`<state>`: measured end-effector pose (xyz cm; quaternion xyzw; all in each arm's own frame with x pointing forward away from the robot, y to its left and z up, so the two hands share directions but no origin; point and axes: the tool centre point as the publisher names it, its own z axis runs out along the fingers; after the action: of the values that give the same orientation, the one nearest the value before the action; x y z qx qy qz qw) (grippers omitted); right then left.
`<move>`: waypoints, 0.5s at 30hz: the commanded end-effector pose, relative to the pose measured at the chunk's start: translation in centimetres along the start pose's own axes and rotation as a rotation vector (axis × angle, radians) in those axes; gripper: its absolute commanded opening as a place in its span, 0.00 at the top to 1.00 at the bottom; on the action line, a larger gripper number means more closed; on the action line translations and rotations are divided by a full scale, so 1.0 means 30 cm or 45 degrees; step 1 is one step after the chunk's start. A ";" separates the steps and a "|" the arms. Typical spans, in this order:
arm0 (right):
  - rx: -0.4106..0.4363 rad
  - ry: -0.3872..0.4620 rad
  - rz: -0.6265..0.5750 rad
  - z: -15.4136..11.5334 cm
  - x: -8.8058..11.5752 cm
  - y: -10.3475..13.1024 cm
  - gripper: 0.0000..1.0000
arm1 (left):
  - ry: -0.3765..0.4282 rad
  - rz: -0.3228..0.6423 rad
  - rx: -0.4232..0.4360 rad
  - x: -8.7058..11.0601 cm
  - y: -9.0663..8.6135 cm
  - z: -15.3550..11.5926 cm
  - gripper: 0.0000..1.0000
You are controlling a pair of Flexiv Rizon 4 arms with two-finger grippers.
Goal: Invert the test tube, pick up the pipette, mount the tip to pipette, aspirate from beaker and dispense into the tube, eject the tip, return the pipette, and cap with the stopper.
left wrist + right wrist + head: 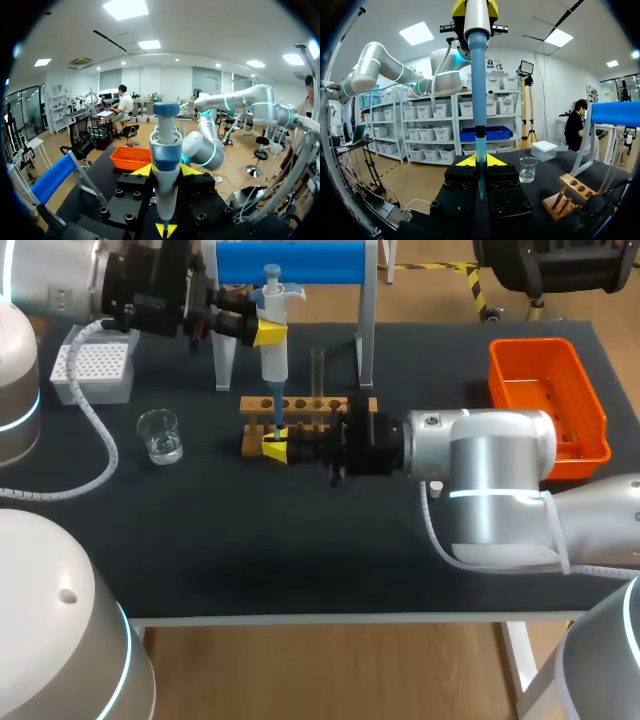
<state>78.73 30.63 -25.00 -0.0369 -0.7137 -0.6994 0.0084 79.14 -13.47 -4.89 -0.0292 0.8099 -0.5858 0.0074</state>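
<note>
My left gripper point(270, 333) is shut on the body of the white and blue pipette point(273, 350), which hangs upright above the left end of the wooden tube rack point(310, 406). In the left wrist view the pipette point(165, 165) stands between the yellow fingers. Below it my right gripper point(276, 450) is shut on the pipette tip point(480, 167) at the bottom of the blue shaft. A clear test tube point(318, 370) stands upright in the rack. The glass beaker point(160, 435) holding a little liquid sits left of the rack.
A white tip box point(95, 370) lies at the back left. The blue pipette stand point(290, 262) on white legs rises behind the rack. An orange basket point(545, 405) sits at the right. The front half of the dark table point(300, 560) is bare.
</note>
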 end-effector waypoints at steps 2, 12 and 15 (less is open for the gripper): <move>0.003 -0.007 0.003 -0.003 0.002 0.001 1.00 | 0.002 -0.001 -0.002 0.002 0.007 0.000 1.00; 0.012 -0.011 0.022 -0.009 0.004 -0.020 1.00 | 0.002 -0.001 -0.002 0.002 0.007 0.000 1.00; 0.015 -0.011 0.025 -0.011 0.006 -0.025 1.00 | 0.002 -0.001 -0.002 0.002 0.007 0.000 1.00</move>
<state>78.63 30.41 -25.69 -0.0466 -0.7170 -0.6954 0.0128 79.09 -13.46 -5.12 -0.0295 0.8103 -0.5852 0.0065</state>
